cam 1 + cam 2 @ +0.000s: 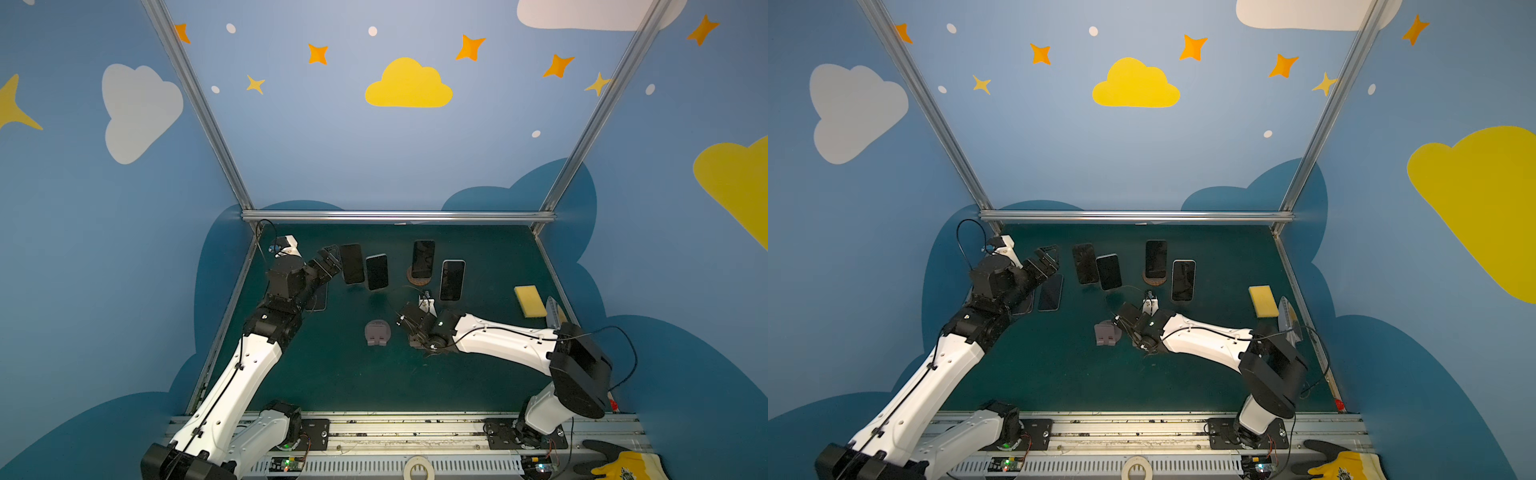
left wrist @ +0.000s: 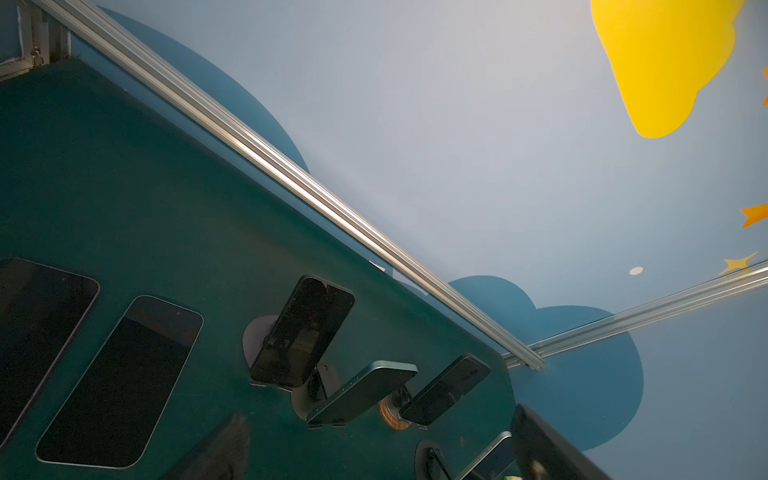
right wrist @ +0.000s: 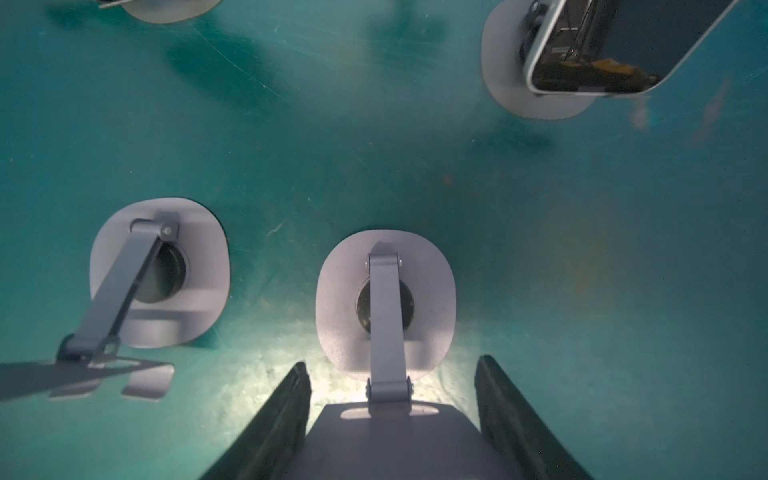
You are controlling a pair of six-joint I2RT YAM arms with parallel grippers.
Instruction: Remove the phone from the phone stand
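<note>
- The right claw (image 3: 391,365) is closed on the plate of a grey stand (image 3: 428,291).
- The left claw (image 1: 1047,258) is spread wide, holding nothing, near 1 phone (image 1: 1084,264).

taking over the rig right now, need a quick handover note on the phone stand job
Left pincer: open, empty, beside the leftmost propped phone, not gripping it.
Right pincer: shut on the plate of a grey stand; no phone sits on it.
Done, seemingly: two flat phones lie on the table; an empty stand sits beside the right pincer.
Left: that propped phone and three other propped phones on stands at the back.
</note>
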